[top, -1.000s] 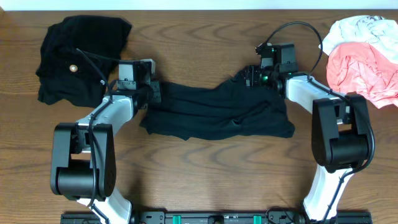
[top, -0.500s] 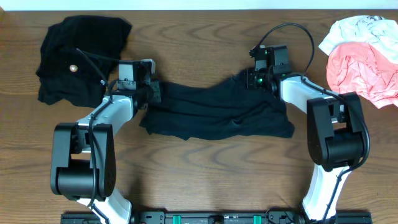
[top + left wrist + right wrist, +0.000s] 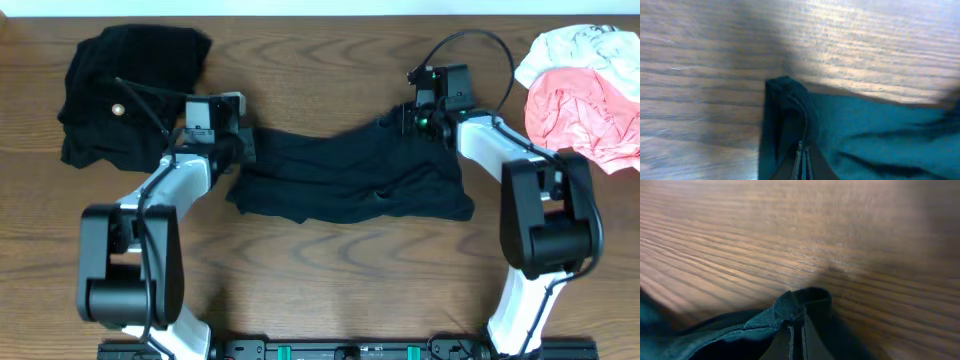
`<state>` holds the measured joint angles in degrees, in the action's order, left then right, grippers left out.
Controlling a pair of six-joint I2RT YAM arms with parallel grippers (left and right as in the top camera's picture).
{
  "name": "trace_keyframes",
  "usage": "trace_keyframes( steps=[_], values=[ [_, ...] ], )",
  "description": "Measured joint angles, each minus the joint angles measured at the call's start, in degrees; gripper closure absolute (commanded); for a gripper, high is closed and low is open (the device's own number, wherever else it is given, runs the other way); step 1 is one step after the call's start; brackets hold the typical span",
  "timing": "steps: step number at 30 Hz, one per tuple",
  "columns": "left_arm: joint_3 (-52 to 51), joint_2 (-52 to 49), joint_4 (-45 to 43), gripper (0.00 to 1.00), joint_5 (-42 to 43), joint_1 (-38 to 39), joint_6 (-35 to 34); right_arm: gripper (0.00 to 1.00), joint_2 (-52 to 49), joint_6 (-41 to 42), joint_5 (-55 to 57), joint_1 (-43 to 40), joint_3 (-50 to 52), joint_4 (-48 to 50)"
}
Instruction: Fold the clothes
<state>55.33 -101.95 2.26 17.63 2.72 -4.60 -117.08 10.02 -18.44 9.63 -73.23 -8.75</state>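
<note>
The plain black short-sleeved fabric shirt point(image 3: 350, 178) lies spread in the middle of the brown wooden table point(image 3: 320, 55), its long axis running side to side between the two arms. The left end effector point(image 3: 801, 157) is closed to a narrow pinch on the shirt's far corner at its own side, a fold of dark cloth bunched between the fingers. The right end effector point(image 3: 796, 332) is likewise clamped thin on the opposite far corner, where a rolled hem pokes up just ahead of the tips. Each arm is thus the nearer one to its own end, and the body of the shirt lies from both pinches toward the robot's base, flat on the table. A fold from here would probably mean carrying the far edge over the near edge, across the short axis, with both ends moving together. The crumpled black fabric heap with a small pale button point(image 3: 120, 100) sits well apart at the left. The pink garment point(image 3: 585, 115) and white garment point(image 3: 575, 45) sit at the far right.
</note>
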Motion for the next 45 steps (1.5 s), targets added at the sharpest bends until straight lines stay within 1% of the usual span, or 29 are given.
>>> trace_keyframes(
  steps=[6,10,11,12,13,19,21,25,30,40,41,43,44,45],
  values=[
    [0.0,4.5,4.1,0.94,0.0,-0.1,0.0,0.99,7.0,0.1,0.0,0.0,-0.5,-3.9],
    [0.0,5.0,6.4,0.93,0.0,-0.1,0.0,0.99,9.6,0.0,-0.1,0.0,-1.1,-7.9],
    [0.0,5.0,6.6,0.87,0.0,-0.1,0.0,0.99,9.8,0.0,-0.1,0.1,-1.1,-8.7],
    [0.0,5.0,6.5,0.71,0.0,-0.1,0.2,0.99,9.8,-0.2,0.0,0.1,-1.1,-9.7],
    [0.0,5.0,6.4,0.62,0.0,-0.1,0.3,0.99,9.8,-0.2,0.0,0.2,-1.1,-10.7],
    [0.1,5.0,4.2,0.29,1.2,-0.1,0.1,0.99,9.8,-0.3,0.2,1.1,-1.1,-13.0],
    [0.1,4.9,2.2,0.25,2.4,-0.1,0.0,0.99,9.8,-0.3,0.2,1.2,-1.1,-12.9],
    [0.1,3.3,-3.1,0.24,4.7,-0.1,0.0,0.99,9.8,-0.3,0.2,1.3,-1.1,-13.0],
    [0.2,-1.5,-8.7,0.24,7.8,-0.1,0.0,0.99,9.8,-0.4,0.2,1.3,-1.1,-13.1],
    [0.2,-8.4,-13.3,0.24,9.2,0.0,0.0,0.99,9.8,-0.4,0.3,1.3,-1.1,-13.1],
    [0.2,-9.1,-13.3,0.27,9.2,-0.1,0.0,0.99,9.8,-0.4,0.3,1.3,-1.1,-13.1],
    [0.4,-9.5,-14.0,0.38,9.4,-0.1,-0.2,0.99,9.8,-0.4,0.3,1.3,-1.1,-13.1],
    [0.4,-9.8,-14.0,0.45,9.4,-0.1,-0.2,0.99,9.8,-0.4,0.2,1.3,-1.1,-13.1],
    [0.4,-10.0,-14.3,0.54,9.4,-0.1,-0.2,0.99,9.8,-0.5,0.3,1.3,-1.1,-13.1]
  ],
)
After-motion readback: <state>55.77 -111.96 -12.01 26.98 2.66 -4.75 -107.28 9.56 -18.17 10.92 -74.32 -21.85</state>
